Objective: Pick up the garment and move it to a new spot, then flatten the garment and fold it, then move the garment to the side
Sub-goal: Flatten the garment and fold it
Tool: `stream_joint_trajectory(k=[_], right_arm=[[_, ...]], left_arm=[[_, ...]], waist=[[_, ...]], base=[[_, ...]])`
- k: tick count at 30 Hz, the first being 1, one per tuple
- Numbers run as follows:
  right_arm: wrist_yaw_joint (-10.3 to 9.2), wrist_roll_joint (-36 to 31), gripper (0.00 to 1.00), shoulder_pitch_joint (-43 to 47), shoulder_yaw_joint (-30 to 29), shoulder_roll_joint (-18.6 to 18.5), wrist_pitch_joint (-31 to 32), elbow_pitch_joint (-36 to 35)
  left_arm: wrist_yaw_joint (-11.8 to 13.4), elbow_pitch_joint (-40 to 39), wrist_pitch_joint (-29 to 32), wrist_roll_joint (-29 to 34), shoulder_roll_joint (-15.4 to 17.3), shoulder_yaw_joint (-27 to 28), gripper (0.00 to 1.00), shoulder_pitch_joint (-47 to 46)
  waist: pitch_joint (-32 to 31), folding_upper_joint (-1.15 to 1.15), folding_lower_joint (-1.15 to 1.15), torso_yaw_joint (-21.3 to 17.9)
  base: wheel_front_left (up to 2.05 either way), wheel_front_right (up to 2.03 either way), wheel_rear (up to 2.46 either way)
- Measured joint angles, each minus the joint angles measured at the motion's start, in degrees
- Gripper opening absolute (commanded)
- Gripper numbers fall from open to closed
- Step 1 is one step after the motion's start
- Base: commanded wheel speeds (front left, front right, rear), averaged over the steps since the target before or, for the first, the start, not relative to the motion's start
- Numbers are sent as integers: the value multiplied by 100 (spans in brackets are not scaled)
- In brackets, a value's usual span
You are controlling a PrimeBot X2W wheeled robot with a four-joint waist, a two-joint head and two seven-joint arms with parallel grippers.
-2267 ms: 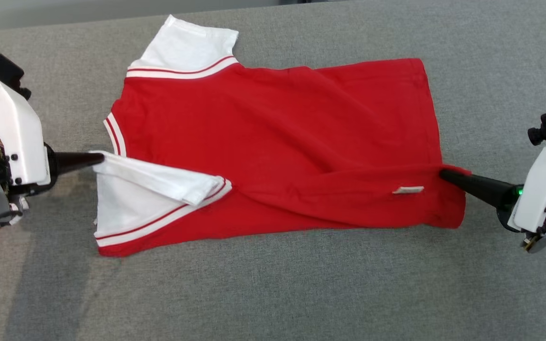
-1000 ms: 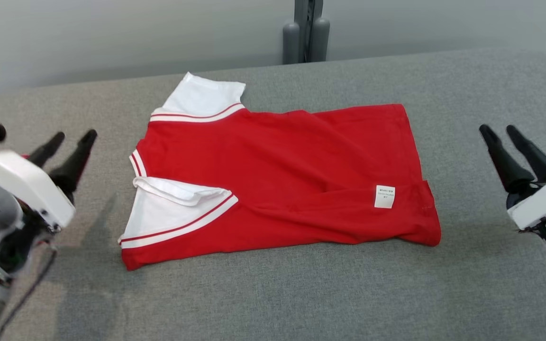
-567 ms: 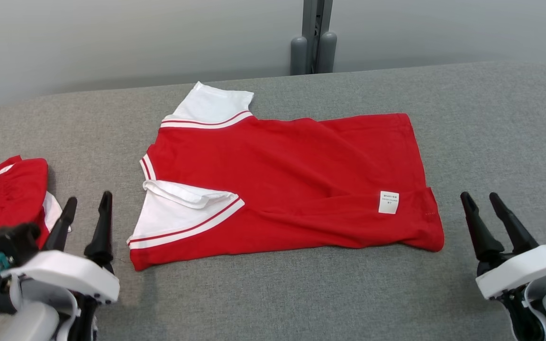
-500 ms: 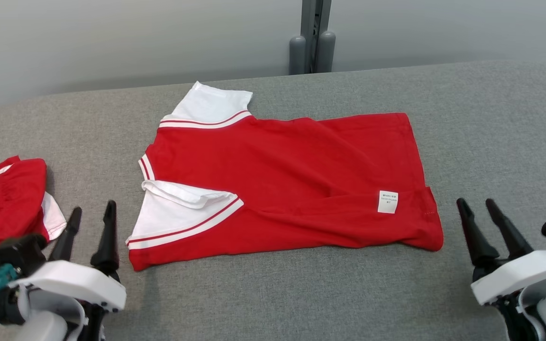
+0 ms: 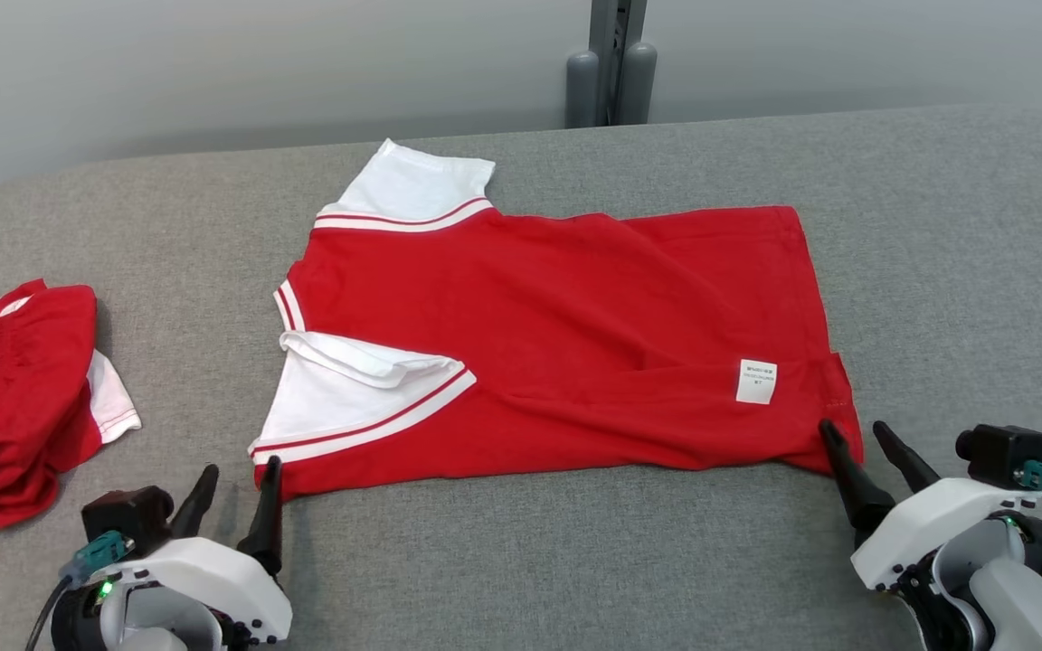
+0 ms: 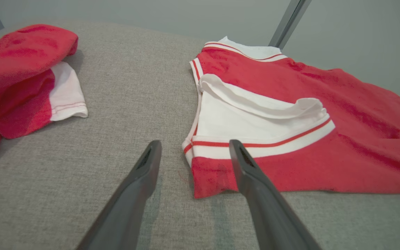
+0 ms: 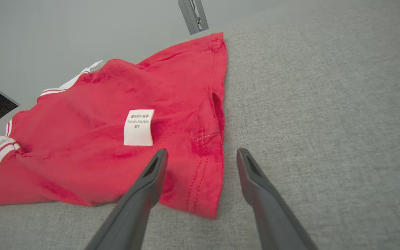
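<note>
2 grippers: left gripper (image 5: 241,466) at 7 o'clock, right gripper (image 5: 851,427) at 5 o'clock, both spread, empty, now lowered to the near corners.
Garment (image 5: 557,344): released, lying flat at centre.
Meaning: next fold's grasp looks imminent.

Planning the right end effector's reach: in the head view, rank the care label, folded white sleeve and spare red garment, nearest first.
From the right end effector:
1. care label, just up-left.
2. folded white sleeve, mid-left.
3. spare red garment, far left.

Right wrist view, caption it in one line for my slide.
Open right gripper straddling the hem corner of the red garment, white label facing up, on a grey fabric surface.
</note>
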Motion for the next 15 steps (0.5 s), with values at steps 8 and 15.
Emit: stream_joint_trajectory(k=[8,15], right_arm=[[1,201,100,-256,320,42,190,304],[1,396,97,-410,644,13,209,349]], left_arm=[[-386,865,383,-55,-312,-290,100,-409],[-775,1475,627,-109,-482,-443,39,-806]], waist=[[102,0,0,74],[191,0,0,51]], base=[[0,0,0],[0,0,0]])
